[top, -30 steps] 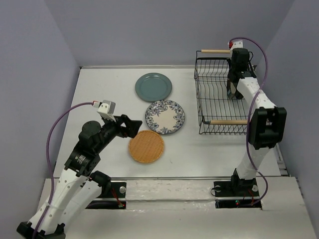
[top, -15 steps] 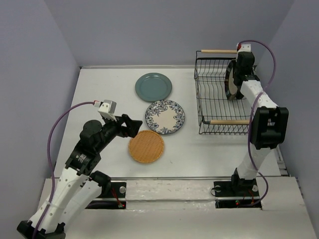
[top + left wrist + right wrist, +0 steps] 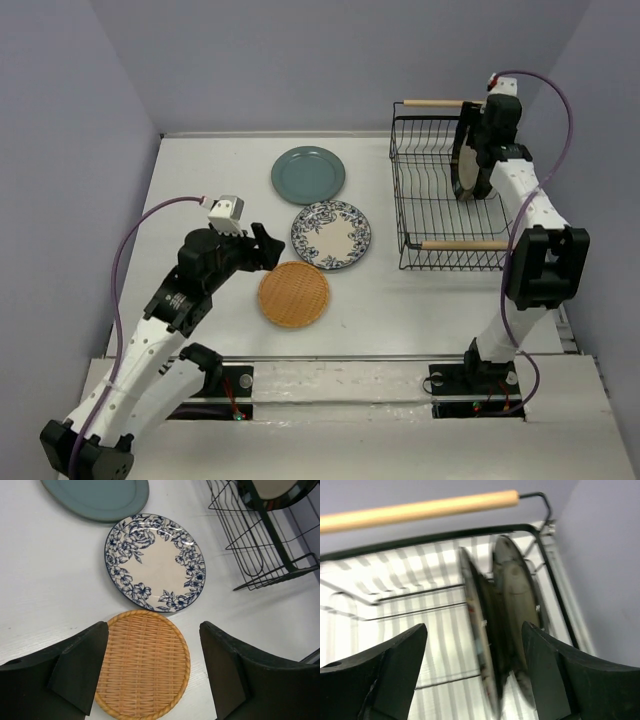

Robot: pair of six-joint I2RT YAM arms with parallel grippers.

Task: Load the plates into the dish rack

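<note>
Lifted out of the dish rack [image 3: 420, 215], my right claw [image 3: 473, 645] now gapes open above two plates [image 3: 466, 160] standing on edge inside, while my left claw [image 3: 152, 650], also open, hovers over the woven plate [image 3: 142, 665].

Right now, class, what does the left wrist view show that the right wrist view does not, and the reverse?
Left wrist only: the woven plate, floral plate and teal plate, flat on the table. Right wrist only: a wooden handle, and two upright plates side by side. Both: the dish rack; left wrist glimpses just one plate inside.
</note>
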